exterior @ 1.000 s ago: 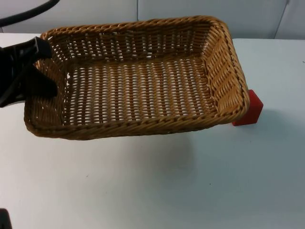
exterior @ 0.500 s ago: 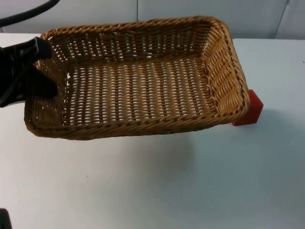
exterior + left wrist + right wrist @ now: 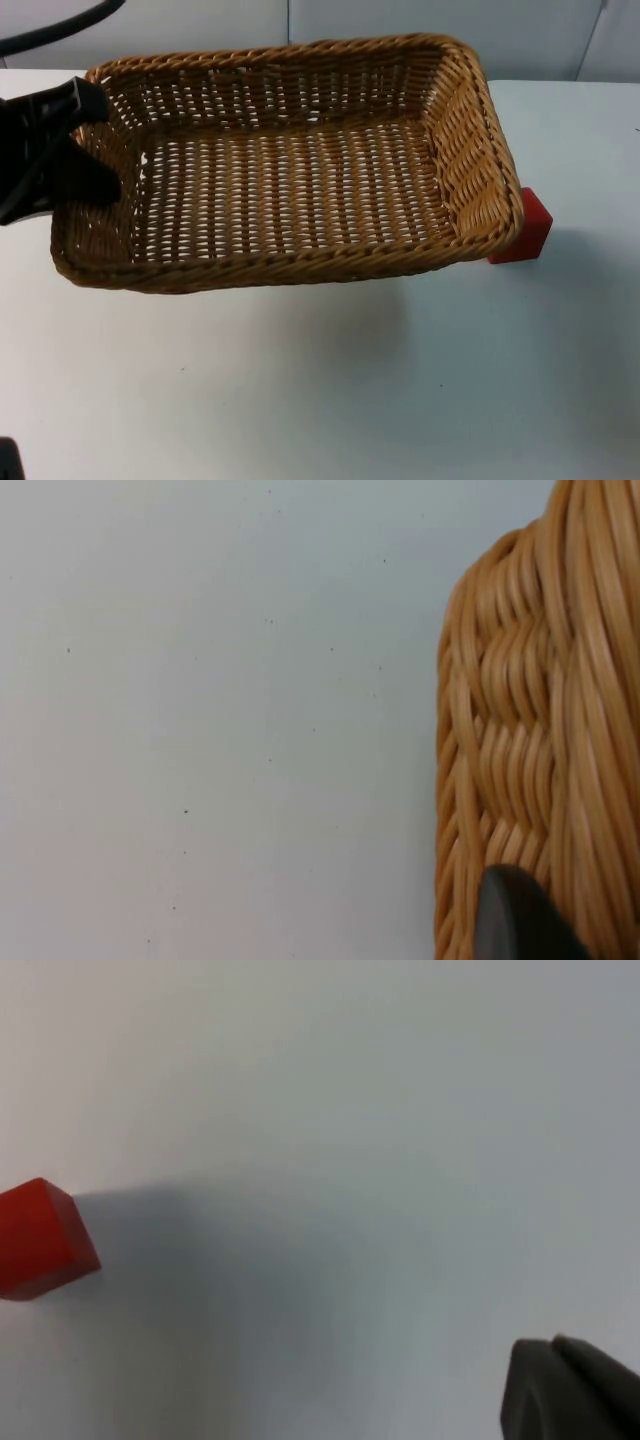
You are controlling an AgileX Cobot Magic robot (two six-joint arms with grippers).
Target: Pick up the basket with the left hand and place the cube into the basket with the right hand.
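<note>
1. Hanging above the white table [image 3: 320, 400], the wicker basket [image 3: 290, 190] was lifted and tilted, its long axis running left to right, with the grey partition wall [image 3: 200, 25] behind.
2. Left gripper [image 3: 85, 135] was clamped on the basket's left rim; its wrist view had the weave right up close.
3. Red cube [image 3: 525, 235] sat on the table, half tucked under the basket's right end.
4. Right wrist view had part of the cube plus a fingertip [image 3: 570, 1390] of the right gripper; can't tell if it was open.

basket [image 3: 290, 190] above table [image 3: 320, 390], cube [image 3: 530, 228] at its right edge
</note>
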